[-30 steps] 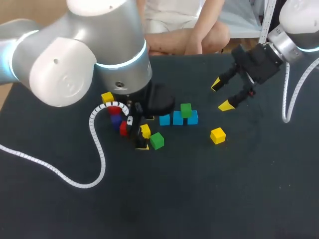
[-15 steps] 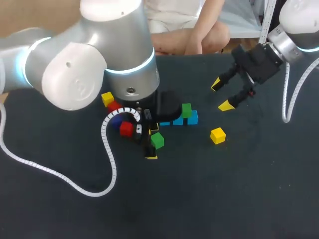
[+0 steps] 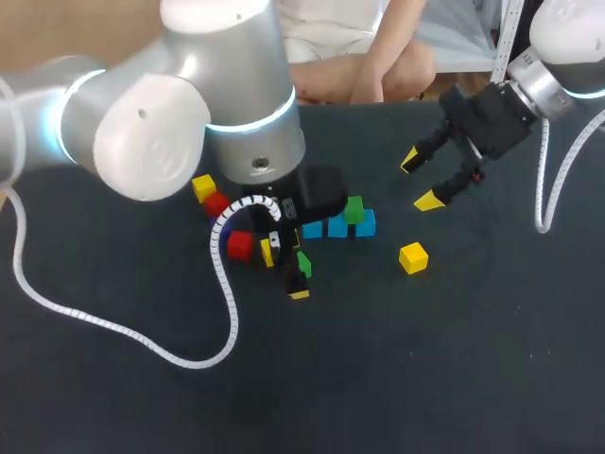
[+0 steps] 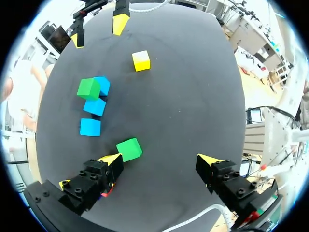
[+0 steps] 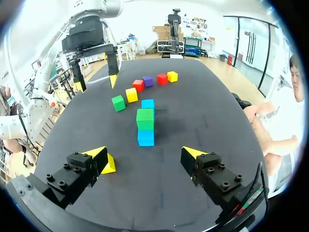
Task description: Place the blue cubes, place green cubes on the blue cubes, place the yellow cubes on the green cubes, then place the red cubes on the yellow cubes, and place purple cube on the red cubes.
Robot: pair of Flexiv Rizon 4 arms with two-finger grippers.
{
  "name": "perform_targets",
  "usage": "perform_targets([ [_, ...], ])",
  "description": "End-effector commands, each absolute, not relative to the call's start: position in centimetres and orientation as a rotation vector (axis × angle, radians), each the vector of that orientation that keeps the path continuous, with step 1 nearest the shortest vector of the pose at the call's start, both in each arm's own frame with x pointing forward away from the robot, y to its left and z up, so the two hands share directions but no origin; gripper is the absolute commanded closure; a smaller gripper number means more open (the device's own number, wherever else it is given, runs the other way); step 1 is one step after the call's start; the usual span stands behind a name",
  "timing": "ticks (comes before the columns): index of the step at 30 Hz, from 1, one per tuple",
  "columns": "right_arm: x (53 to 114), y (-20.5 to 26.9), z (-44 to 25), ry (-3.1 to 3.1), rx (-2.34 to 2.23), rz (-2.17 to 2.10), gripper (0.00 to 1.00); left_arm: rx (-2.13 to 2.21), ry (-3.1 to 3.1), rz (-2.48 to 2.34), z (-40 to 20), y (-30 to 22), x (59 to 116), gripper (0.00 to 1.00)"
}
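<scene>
L gripper (image 4: pixel 159 163): jaws wide, holding nothing. The loose green cube (image 4: pixel 129 149) sits just ahead of one fingertip, on its inner side. Not touching, the fingertips are still above it. It's not centred btw the tips and lies hard over to that one finger. It's a cube, so no long axis. Faces look a bit skewed to the line btw the tips.

Head view: L gripper (image 3: pixel 286 272) is low over the table (image 3: pixel 406 378), w/ the loose green cube (image 3: pixel 303 263) half hidden by it. The blue row (image 3: pixel 337 225) lies at ~2 o'clock from that cube, near. A stacked green cube (image 3: pixel 354 208) is on the row; can't tell which blue it rests on.

R gripper (image 3: pixel 423 180): jaws wide, empty, at ~2 o'clock from the blue row, well apart. The loose yellow cube (image 3: pixel 412 256) is at ~6 o'clock from it. In the R wrist view that cube shows just by one fingertip.

The purple cube (image 5: pixel 147 80) is btw two reds, at ~9 o'clock from the L gripper in the head view and mostly behind the arm there.

Judgement: L arm is much the nearer to the loose green cube. It prob. needs a sideways shift to centre the cube before closing, then a carry toward 2 o'clock.

Writing/labels: none legible on cubes or table.
</scene>
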State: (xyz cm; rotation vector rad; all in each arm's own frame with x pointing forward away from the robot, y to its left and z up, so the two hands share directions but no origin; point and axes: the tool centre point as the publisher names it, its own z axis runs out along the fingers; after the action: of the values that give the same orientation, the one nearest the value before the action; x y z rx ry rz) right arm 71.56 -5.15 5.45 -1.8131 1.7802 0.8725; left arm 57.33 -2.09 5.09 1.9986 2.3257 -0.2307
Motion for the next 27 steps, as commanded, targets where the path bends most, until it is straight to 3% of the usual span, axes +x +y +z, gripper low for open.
perform_targets([
  [1, 71.5, -5.2, 5.5, 1.781, -1.811, 0.869, 0.00, 1.997, 2.323, -0.244, 4.5, -2.5, 57.8, 0.00],
  [18, 71.5, -5.2, 5.5, 1.781, -1.811, 0.869, 0.00, 2.277, 2.011, -0.149, 4.2, -3.8, 58.9, 0.00],
  [27, 71.5, -5.2, 5.5, 1.781, -1.811, 0.869, 0.00, 2.348, 1.893, -0.201, 3.9, -1.9, 58.5, 0.00],
])
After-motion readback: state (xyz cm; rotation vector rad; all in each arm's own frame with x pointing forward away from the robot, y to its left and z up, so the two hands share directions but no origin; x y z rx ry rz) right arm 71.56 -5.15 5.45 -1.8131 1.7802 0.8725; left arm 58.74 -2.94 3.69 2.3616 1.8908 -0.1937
